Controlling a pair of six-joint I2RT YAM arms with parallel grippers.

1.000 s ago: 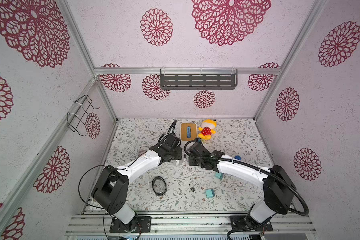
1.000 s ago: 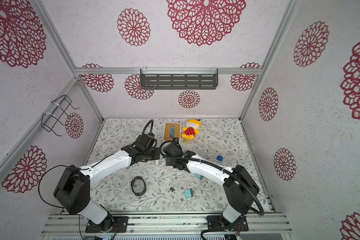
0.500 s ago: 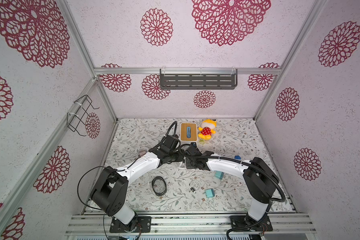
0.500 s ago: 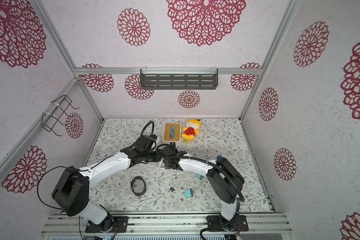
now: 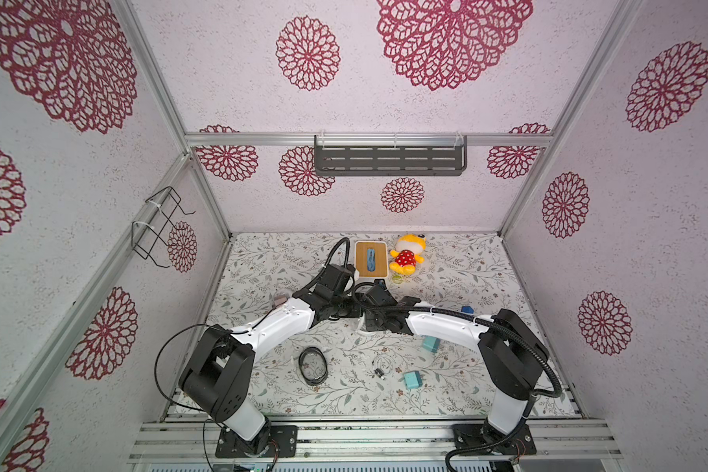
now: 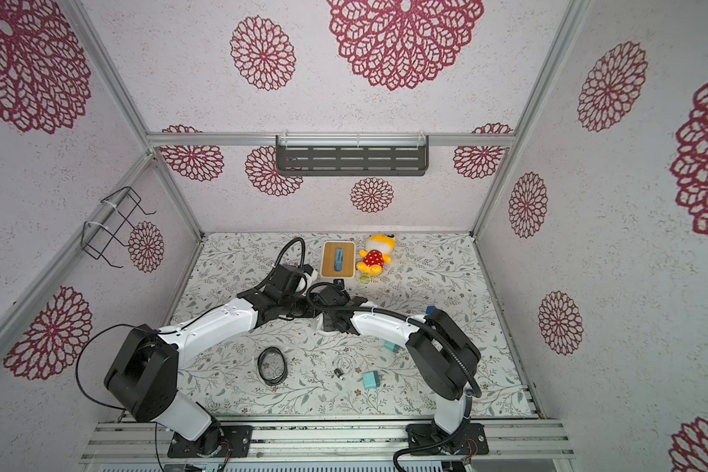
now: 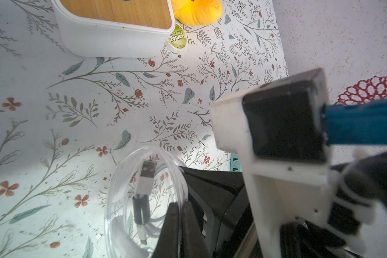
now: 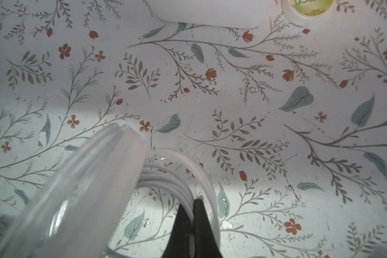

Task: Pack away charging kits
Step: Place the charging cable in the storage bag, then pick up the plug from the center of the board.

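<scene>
Table (image 5: 262, 261), floral sheet, fills the lower half of both top views. Left arm (image 5: 279, 327) and right arm (image 5: 446, 327) meet wrist to wrist at centre frame.

Box (image 5: 370, 278), white, wooden lid on, upper centre. A blue object (image 5: 370, 261) lies on the lid. Box contents hidden. Plush (image 5: 405, 257), yellow with a red dotted body, just right of the box.

Bag (image 7: 121, 201), clear, at centre frame between the two wrists. Left gripper (image 7: 181, 210): fingers pressed together, pinching the bag's edge. Cable (image 8: 163, 178), white, coiled. Right gripper (image 8: 191, 206): fingers pinch the cable's loops, right beside the bag. Left wrist view shows the cable's USB plug and a dark sleeve through the clear film. Cannot tell how far in it sits.

Black coil (image 5: 312, 365), lower centre, well apart from the adapters.

Teal adapter (image 5: 430, 344) right of centre, just beside the right arm. Second teal adapter (image 5: 413, 380) lower, in the open. Pink adapter (image 5: 279, 300) left of centre, half hidden beside the left arm. Blue block (image 5: 466, 309) right of centre, just beside the right arm.

Disc (image 7: 177, 38), green, reads "Towel"; smaller print unreadable. Lies at the box's corner, between box and plush.

Thin coil (image 5: 381, 365), white with a dark end, lower centre, between black coil and second teal adapter.
</scene>
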